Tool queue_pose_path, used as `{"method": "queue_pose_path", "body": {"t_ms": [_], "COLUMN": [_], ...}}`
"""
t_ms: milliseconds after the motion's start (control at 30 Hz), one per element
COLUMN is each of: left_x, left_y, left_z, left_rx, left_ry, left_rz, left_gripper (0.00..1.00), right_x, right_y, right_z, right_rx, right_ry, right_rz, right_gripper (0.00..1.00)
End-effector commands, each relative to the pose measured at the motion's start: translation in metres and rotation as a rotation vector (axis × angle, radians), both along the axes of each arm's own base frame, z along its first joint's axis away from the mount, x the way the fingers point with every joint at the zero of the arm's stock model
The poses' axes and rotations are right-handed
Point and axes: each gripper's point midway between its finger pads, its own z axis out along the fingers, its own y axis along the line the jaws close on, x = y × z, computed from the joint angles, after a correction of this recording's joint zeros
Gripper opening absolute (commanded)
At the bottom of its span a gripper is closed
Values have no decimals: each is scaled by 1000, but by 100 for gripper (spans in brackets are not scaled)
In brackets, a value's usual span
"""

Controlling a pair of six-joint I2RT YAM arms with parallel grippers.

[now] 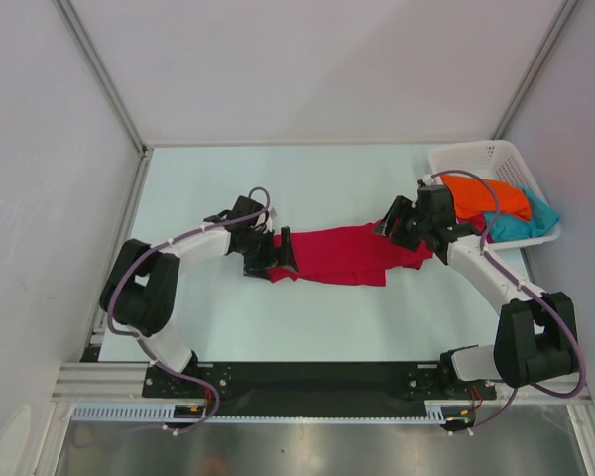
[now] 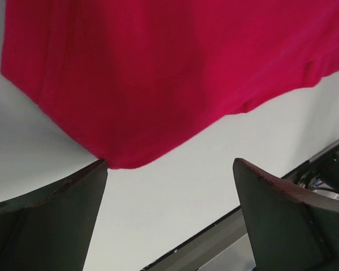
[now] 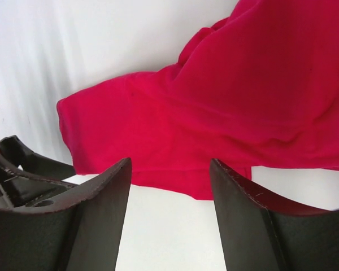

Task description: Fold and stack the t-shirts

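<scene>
On the pale white table top (image 1: 307,188), the crimson red cloth t-shirt (image 1: 342,255) lies spread out and a little rumpled in the middle, running lengthwise between the two arms. Off at the far right corner sits the white plastic lattice basket (image 1: 486,151), and in it the bright orange cloth t-shirt (image 1: 486,198) is bunched up, with the teal blue cloth t-shirt (image 1: 526,228) beside it, spilling over the basket's near right rim.

Now to the left gripper (image 2: 168,169): it is at the red shirt's left end, jaws spread wide with nothing between them. The shirt's rounded corner comes right up to the tip of one finger (image 2: 73,197); whether they touch is hard to call.

Over at the shirt's right end, the right gripper (image 3: 169,166) is well above the table, its jaws apart too. Its wrist view shows the folded red edge just beyond the fingertips and bare table between them, no cloth pinched.
</scene>
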Motion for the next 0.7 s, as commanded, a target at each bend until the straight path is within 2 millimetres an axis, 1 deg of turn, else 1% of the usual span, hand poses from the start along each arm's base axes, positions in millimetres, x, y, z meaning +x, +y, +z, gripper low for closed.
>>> {"method": "queue_pose_path", "body": {"t_ms": [0, 167, 233, 300, 333, 400, 433, 467, 500, 533, 567, 600, 633, 667], "left_x": [20, 25, 27, 30, 31, 37, 38, 45, 47, 47, 56, 58, 57, 65], "left_y": [-1, 2, 2, -1, -2, -8, -11, -18, -22, -28, -37, -42, -50, -62], "left_z": [-1, -15, -22, -25, -29, -30, -34, -30, -31, -36, -31, -31, -38, -30], "left_rx": [33, 68, 75, 71, 68, 58, 58, 46, 39, 43, 27, 20, 22, -3], "left_ry": [-29, -5, 5, 10, 22, 16, 26, 14, 18, 31, 13, 19, 35, 19], "left_rz": [65, 97, 110, 124, 126, 133, 132, 128, 125, 115, 108, 107, 94, 83], "left_gripper": [100, 100, 100, 100, 100, 100, 100, 100, 100, 100, 100, 100, 99, 100], "right_x": [4, 7, 7, 9, 10, 12, 12, 13, 13, 14, 14, 15, 16, 16], "right_y": [-4, -6, -5, -5, -4, -4, -3, -4, -4, -4, -4, -5, -5, -6], "right_z": [-6, -12, -18, -20, -25, -28, -30, -35, -37, -39, -43, -46, -48, -53], "right_rx": [16, 19, 17, 18, 17, 16, 15, 12, 10, 9, 5, 3, 2, -1], "right_ry": [6, 15, 30, 35, 47, 52, 56, 69, 74, 82, 93, 100, 105, 117], "right_rz": [-3, -3, 0, -1, 4, 8, 12, 12, 11, 12, 16, 14, 15, 14], "right_gripper": [63, 63, 63, 63, 63, 63, 63, 63, 63, 63, 63, 63, 63, 63]}}
